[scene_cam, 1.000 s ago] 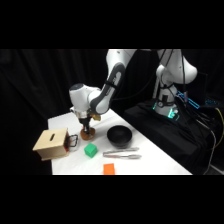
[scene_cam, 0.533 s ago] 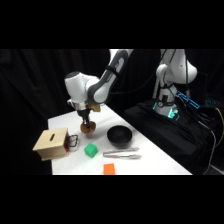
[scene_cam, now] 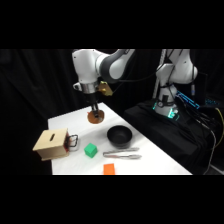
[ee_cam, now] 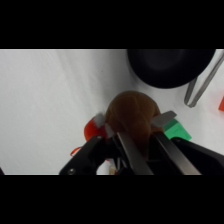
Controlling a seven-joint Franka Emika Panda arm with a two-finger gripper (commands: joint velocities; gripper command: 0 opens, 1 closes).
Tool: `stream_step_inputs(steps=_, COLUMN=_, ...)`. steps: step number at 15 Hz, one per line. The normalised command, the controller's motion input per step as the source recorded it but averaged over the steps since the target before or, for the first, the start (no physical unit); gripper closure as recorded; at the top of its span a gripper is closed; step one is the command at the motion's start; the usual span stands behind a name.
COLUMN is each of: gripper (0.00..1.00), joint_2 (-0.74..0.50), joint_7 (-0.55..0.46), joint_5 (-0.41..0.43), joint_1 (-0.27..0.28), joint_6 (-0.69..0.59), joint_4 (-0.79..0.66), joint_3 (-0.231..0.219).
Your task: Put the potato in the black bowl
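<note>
Gripper (ee_cam: 134, 131) is clamped on the potato (ee_cam: 131, 116), holding it in the air up and to the left of the black bowl (scene_cam: 119, 135). Its round skin could slip free short of that bowl, landing on the counter (scene_cam: 65, 120).

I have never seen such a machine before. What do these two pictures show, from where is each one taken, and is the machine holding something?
The white machine is a robot arm; its gripper works like a two-finger hand. The side view comes from a fixed camera beside the white table. The wrist view comes from a camera on the arm itself, looking down past the fingers.

The gripper is shut on the potato, a brown roundish lump, and holds it above the table. In the wrist view the potato fills the middle.

On the table lie a black bowl, a green cube, metal tongs, a flat orange block and a wooden box. The bowl is where the potato should go.
</note>
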Motion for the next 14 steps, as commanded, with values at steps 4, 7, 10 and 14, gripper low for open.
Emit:
stream_step_inputs(steps=4, gripper=0.96, joint_2=-0.7, joint_7=0.09, joint_5=-0.13, joint_1=0.077, joint_6=0.01, joint_4=-0.68, joint_3=0.139)
stream_step_inputs(steps=7, gripper=0.96, joint_2=-0.59, joint_7=0.11, joint_5=-0.067, joint_1=0.079, joint_6=0.08, joint_4=-0.57, joint_3=0.172)
stream_step_inputs(steps=10, gripper=0.96, joint_2=-0.39, joint_7=0.08, joint_5=-0.031, joint_1=0.053, joint_6=0.26, joint_4=-0.47, joint_3=0.14)
stream_step_inputs(steps=14, gripper=0.96, joint_2=-0.1, joint_7=0.03, joint_5=-0.043, joint_1=0.008, joint_6=0.46, joint_4=-0.36, joint_3=0.061)
